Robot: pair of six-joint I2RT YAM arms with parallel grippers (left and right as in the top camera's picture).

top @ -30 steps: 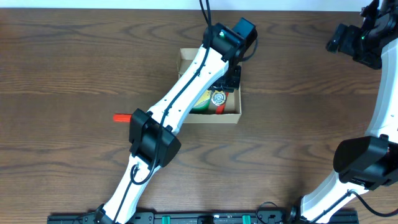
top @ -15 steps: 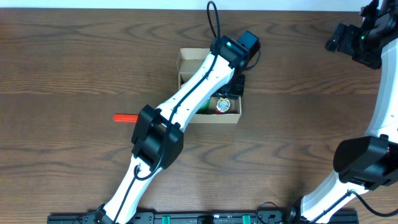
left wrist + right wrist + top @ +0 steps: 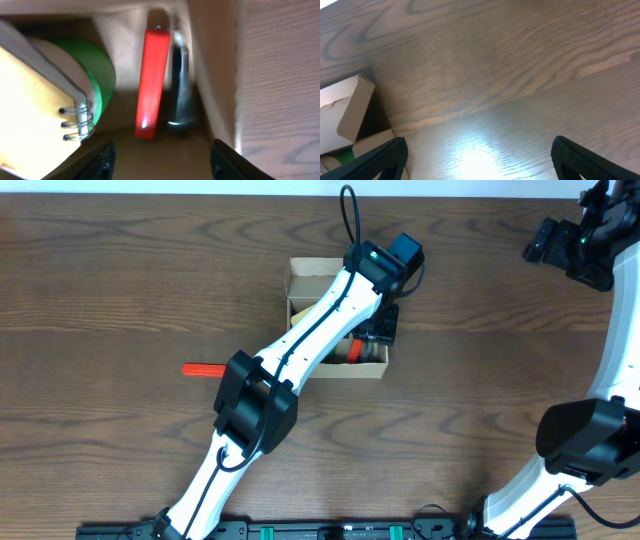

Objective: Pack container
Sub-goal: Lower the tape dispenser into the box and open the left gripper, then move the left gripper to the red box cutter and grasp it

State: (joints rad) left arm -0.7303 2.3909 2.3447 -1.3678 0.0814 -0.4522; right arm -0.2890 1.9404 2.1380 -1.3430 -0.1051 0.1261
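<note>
Parting the left gripper (image 3: 165,162) over the right end of the container (image 3: 305,275), wider than a second ago, with nothing between the fingers (image 3: 102,159). Keeping the right gripper (image 3: 482,165) released and empty as well, parked well apart over the far right corner of the worktop (image 3: 120,270), unmoved through the last second.

Sitting mid-worktop toward the far edge, the container, flap not yet closed. Holding already, largest first: a yellow spiral notebook (image 3: 30,100), a green round thing (image 3: 102,70) tucked against it, then a red bar (image 3: 152,80) and a slim dark piece (image 3: 180,85) lying side by side along the cardboard wall. Lying free of the fingers, both of these, so judging the drop as just made. Shifting the left arm slightly rightward meanwhile, the round label that showed inside a second ago no longer in sight.

Waiting outside: one orange-red stick (image 3: 200,368) on the worktop, well left of the container. Probably calling for a lift clear, then fetching that stick before closing the flap.
</note>
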